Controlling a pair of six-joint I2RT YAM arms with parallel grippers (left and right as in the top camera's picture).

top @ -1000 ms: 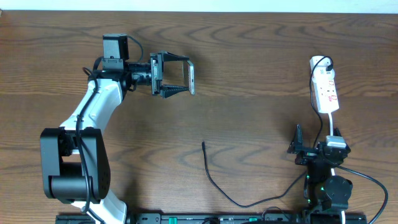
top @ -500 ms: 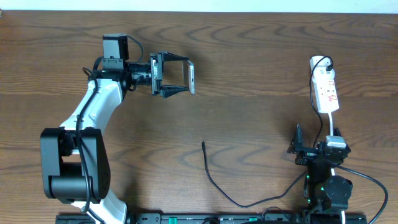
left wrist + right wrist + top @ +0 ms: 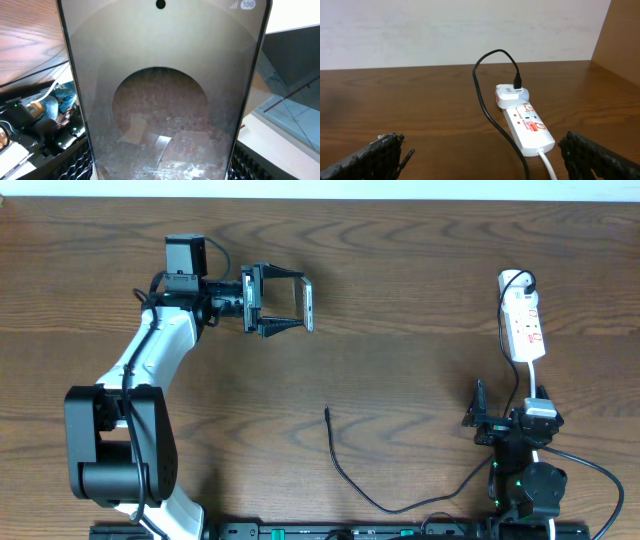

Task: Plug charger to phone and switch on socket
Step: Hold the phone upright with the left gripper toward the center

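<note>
Overhead: clamps phone [image 3: 309, 305] edge-on in left fingers [image 3: 280, 326], nr far edge of counter [image 3: 420, 260], left of centre. Shows charger [image 3: 340, 465] tip mid-counter, toward near edge from phone, long axis pointing at far edge. Holds right fingers [image 3: 380, 155] apart, empty, near-right corner, w/ socket [image 3: 523, 325] just beyond.

Overhead straight down; right wrist low, level; both on socket [image 3: 529, 129].

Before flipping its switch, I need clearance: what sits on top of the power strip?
A white adapter is plugged into the far end of the power strip, a black cable entering it. The outlet beneath the adapter is covered.
</note>
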